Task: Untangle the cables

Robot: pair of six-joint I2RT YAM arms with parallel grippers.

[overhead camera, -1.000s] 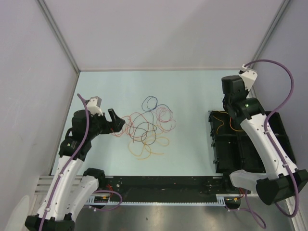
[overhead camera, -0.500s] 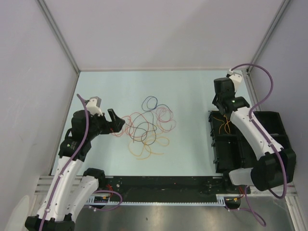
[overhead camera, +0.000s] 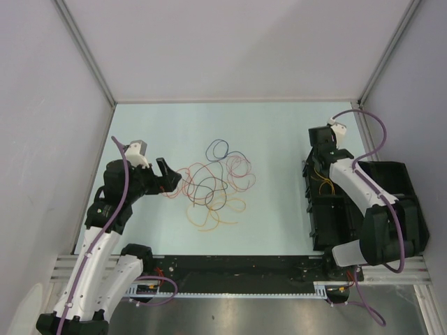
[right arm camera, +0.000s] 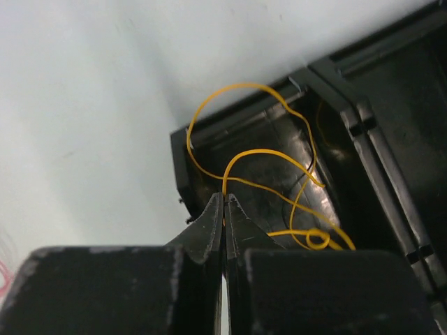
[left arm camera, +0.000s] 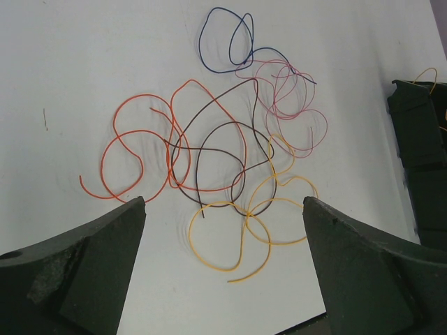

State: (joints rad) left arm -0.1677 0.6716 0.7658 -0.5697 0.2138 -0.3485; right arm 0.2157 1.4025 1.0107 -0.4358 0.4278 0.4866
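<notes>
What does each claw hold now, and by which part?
The right claw pinches a yellow cable on one strand of its loop, over the black bin. The left claw is open, holding nothing.

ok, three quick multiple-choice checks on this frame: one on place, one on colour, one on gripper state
1. Where does the yellow cable at the tips of the right gripper lie?
A. on the bare table top
B. in the black bin
C. draped over the left arm

2. Which cable of the tangle lies farthest from the arm bases?
A. orange-red
B. yellow
C. dark blue

3. How does the left gripper stand?
A. open, holding nothing
B. shut on a red cable
C. shut on nothing

Answers:
1 B: the right wrist view shows the wire looping inside the bin's wall.
2 C: the dark blue cable loops at the far edge of the tangle.
3 A: its fingers stand wide apart, with no cable held between them.
</notes>
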